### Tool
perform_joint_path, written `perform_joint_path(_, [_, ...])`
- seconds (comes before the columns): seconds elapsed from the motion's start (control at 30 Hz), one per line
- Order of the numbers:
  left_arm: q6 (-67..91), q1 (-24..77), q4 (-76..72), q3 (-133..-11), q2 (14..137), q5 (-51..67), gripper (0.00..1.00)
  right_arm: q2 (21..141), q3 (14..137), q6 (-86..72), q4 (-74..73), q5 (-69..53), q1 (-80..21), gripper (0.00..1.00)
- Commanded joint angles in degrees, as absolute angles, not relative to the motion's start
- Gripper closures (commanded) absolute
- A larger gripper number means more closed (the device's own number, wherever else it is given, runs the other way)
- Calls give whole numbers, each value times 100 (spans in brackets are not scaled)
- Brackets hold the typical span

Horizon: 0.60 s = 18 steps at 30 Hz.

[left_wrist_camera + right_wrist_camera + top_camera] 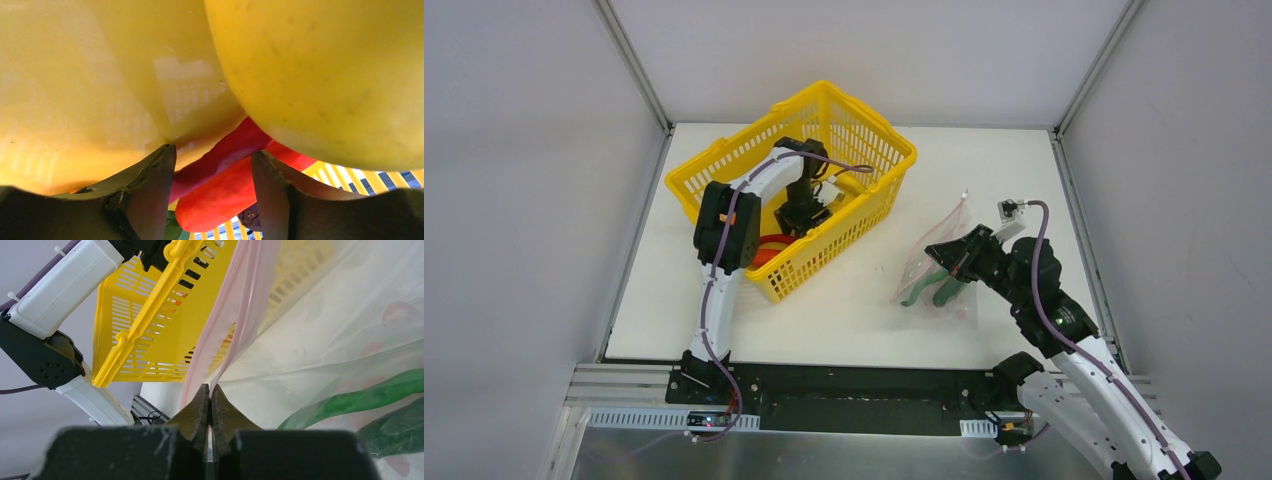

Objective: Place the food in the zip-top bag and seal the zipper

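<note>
The right gripper (210, 392) is seen pressed shut, its two fingertips brought together on the clear film of the zip-top bag (310, 340), just beside the zipper (247, 290). The left gripper (214, 152) is found inside the yellow basket (879, 185) with its jaws held apart. Whether anything is touched by its pads cannot be told.

The bag is held up by one edge over the table (844, 310), to the right of the basket and apart from it. Its near end appears to rest on the table top. From above, the zipper is seen running away from the right gripper toward the far side, slanted slightly to the right. In the right wrist view it is shown as two pink bands side by side, rising from the fingertips to the top edge.

Two green peppers (912, 292) are contained in the near end of the bag, side by side, with their long axes slanted from near-left to far-right.

The basket is set with its long axis from near-left to far-right. Within it, a red chili (220, 195) is seen through the gap between the left fingers, lying aslant on the smooth floor. A dull yellow fruit (325, 75) is crowded close above the fingertips.
</note>
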State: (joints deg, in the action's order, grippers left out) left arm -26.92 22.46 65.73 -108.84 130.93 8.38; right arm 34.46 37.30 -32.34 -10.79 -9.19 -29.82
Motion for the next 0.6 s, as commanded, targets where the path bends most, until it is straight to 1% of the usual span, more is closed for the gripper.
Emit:
perform_joint_path(0.0, [-2524, 2262, 6651, -10985, 13063, 680, 49, 3307, 3861, -3253, -957, -799, -2970, 98])
perform_joint_path(0.07, [-2504, 2267, 6602, -10930, 13033, 696, 62, 3309, 3867, -3252, -958, -783, -2963, 98])
perform_joint_path(0.17, [-2414, 2268, 6517, -10802, 12923, 689, 78, 3338, 3881, -3254, -958, -807, -2965, 98])
perform_joint_path(0.23, [-2382, 2268, 6440, -10669, 12775, 761, 84, 3353, 3897, -3251, -958, -809, -2970, 98])
perform_joint_path(0.4, [-2373, 2268, 6204, -10288, 12160, 912, 93, 3364, 3926, -3250, -949, -818, -2964, 98])
perform_joint_path(0.57, [-2564, 2276, 6080, -9953, 11411, 1286, 97, 3370, 3919, -3268, -949, -817, -2967, 98])
